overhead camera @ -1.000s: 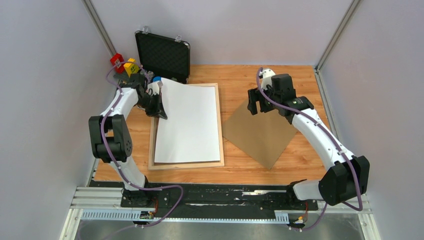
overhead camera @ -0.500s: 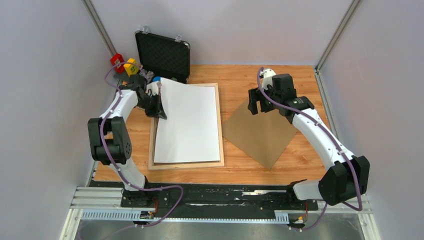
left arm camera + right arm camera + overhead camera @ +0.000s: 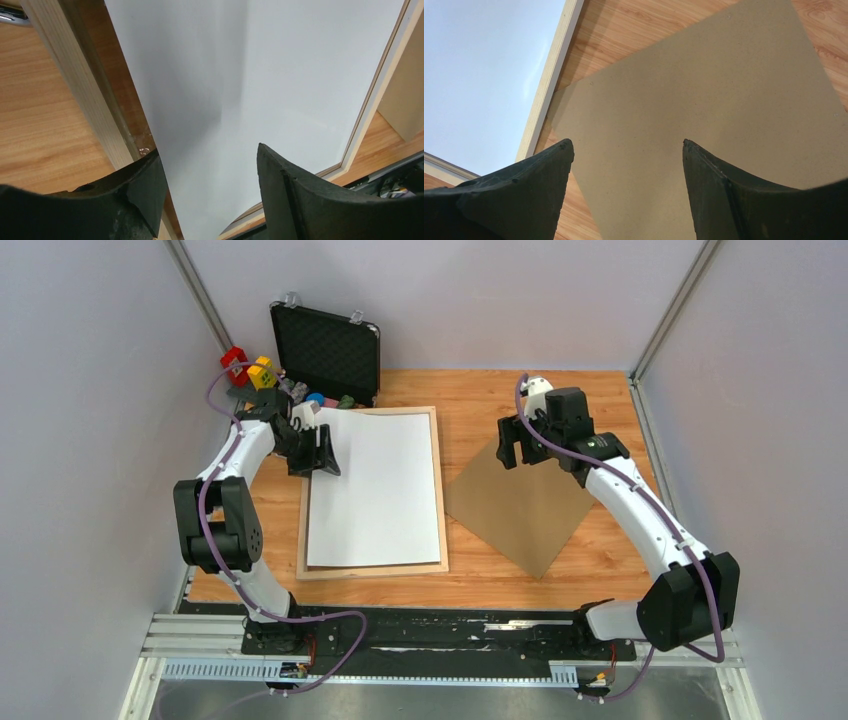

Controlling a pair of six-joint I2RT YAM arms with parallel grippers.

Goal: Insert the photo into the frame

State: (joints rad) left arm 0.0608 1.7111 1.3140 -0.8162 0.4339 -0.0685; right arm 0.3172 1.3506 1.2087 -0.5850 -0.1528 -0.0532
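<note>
While the photo lies slightly askew inside the frame, centre-left from above, a corner could ride the rim. Left wrist: the spread left jaws flank its edge and might drag it. Right wrist: right jaws spread, empty, over the board.

The left arm bends forward with the left fingers parted; the right arm stretches inward, the right fingers parted, pointing down.

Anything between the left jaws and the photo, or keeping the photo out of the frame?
Nothing visible. The photo lies white side up inside the frame; the left jaws stand open right over its left edge. The backing board lies off to the right.
</note>
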